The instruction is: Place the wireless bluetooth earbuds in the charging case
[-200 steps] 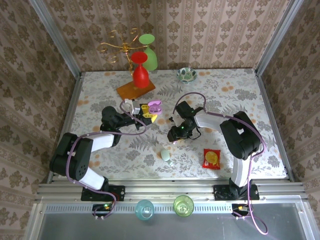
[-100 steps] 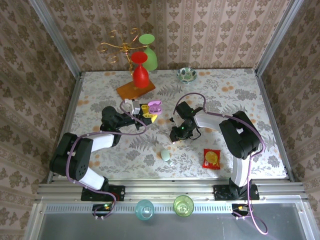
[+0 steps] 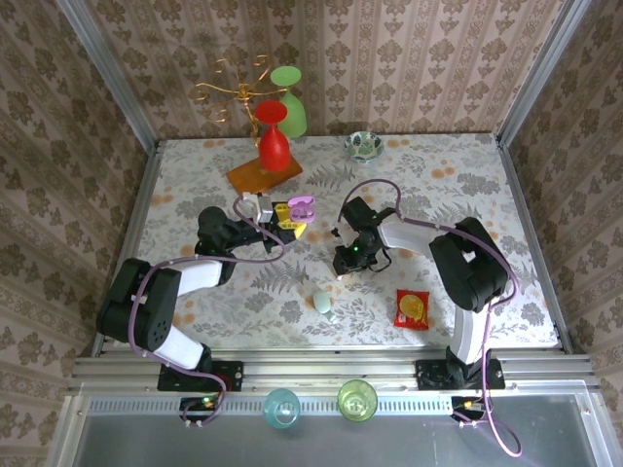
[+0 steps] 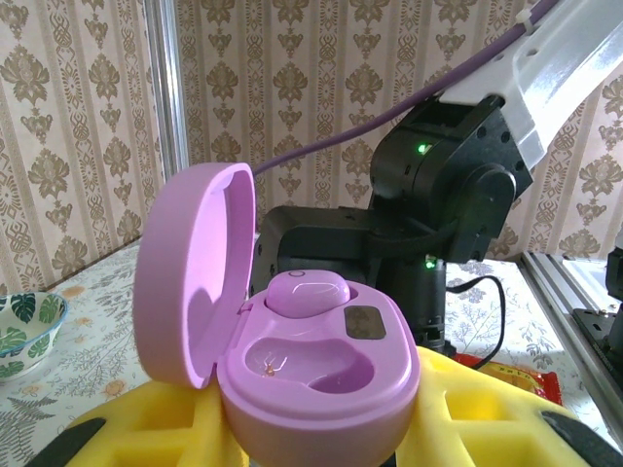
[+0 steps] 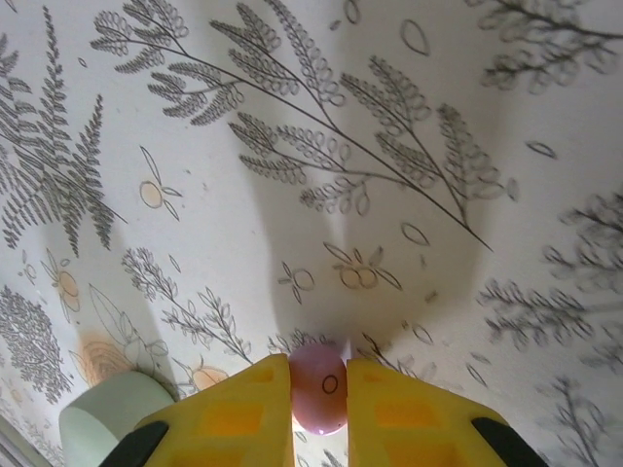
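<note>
Floral cloth covers the table [image 3: 467,195] under my arms. Nearest me lie a pale mint case [image 3: 322,303] and a red snack packet [image 3: 412,307], well apart. Just beyond them my right pincer [image 5: 318,368] points down at the cloth, clenched on a lilac earbud [image 5: 318,394] pinched between its yellow fingers [image 5: 238,413]. Farther back and to the left, my left pincer [image 4: 316,430] grips the lilac charging case [image 4: 321,379], lid swung open, with a second lilac bud [image 4: 304,290] seated in its far socket. A patterned bowl [image 3: 362,145] sits near the back wall.
</note>
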